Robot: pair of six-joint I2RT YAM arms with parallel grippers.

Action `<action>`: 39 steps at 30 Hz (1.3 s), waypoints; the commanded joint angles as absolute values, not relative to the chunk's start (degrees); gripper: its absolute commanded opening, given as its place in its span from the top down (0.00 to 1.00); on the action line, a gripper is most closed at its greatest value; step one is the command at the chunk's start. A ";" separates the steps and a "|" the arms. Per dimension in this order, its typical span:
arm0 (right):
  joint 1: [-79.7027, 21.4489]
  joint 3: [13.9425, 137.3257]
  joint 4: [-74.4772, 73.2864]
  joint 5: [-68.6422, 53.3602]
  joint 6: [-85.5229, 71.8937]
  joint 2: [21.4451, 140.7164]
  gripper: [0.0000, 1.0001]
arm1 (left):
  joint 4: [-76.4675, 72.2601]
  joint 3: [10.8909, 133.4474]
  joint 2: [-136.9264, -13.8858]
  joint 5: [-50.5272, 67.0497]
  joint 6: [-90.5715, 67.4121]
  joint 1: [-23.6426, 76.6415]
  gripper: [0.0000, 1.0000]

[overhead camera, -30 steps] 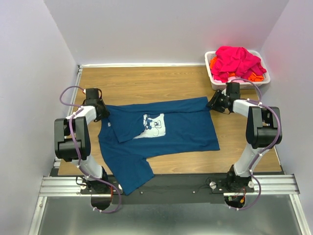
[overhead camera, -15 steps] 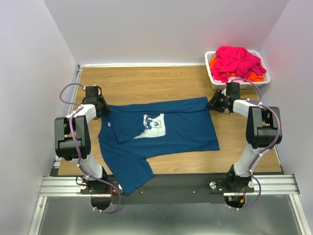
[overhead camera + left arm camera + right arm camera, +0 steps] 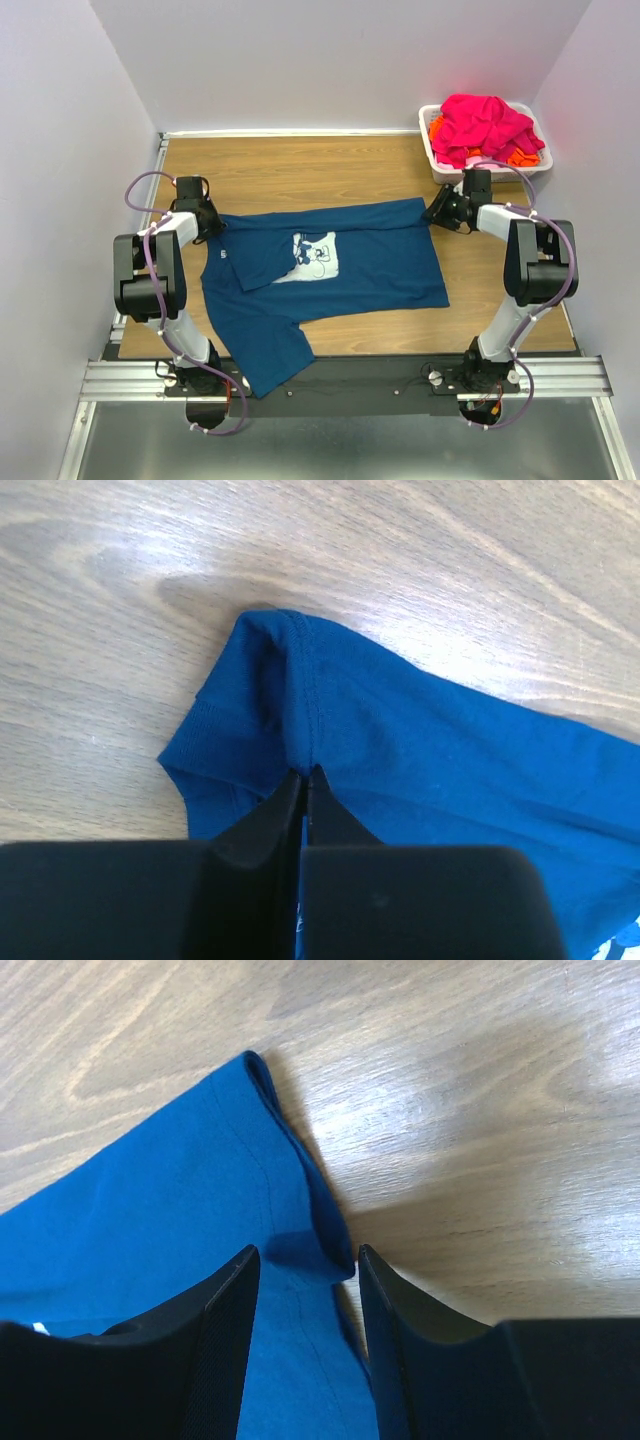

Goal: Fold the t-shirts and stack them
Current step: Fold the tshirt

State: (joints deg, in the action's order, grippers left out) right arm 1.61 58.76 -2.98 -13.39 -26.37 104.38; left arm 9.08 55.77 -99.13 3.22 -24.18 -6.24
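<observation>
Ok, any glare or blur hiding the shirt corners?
Left wrist: glare on the table, shirt corner sharp. Right wrist: stronger table glare at right, soft shadow beside the corner, but readable. Top: even light, pink shirts oversaturated.

The blue shirt is deep teal, with a pale square print lined in blue on its chest. Under it the bench is light brown woodgrain. Beyond its far right corner, a white basket holds a bright magenta pink shirt and an orange shirt. The left tool and right tool are black, and the cables are purple.
</observation>
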 commanded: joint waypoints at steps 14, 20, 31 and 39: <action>2.11 56.60 -3.16 -15.12 -26.10 102.83 0.49 | 11.51 57.30 -95.89 4.66 -22.68 -6.15 1.00; 2.11 57.04 -3.25 -14.77 -25.49 104.32 0.57 | 12.48 58.01 -95.98 4.92 -22.41 -6.24 1.00; 2.28 55.90 -3.34 -10.55 -25.84 105.29 0.59 | 13.01 58.01 -95.98 5.01 -22.24 -6.15 1.00; 2.29 55.81 -3.60 -9.58 -25.23 105.82 0.59 | 13.27 58.01 -95.63 4.75 -22.15 -6.24 1.00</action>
State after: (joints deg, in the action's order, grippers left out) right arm 1.63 57.08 -2.61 -12.51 -25.96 103.85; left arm 12.58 56.88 -97.54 3.79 -23.07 -6.24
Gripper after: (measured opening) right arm 0.408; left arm 0.009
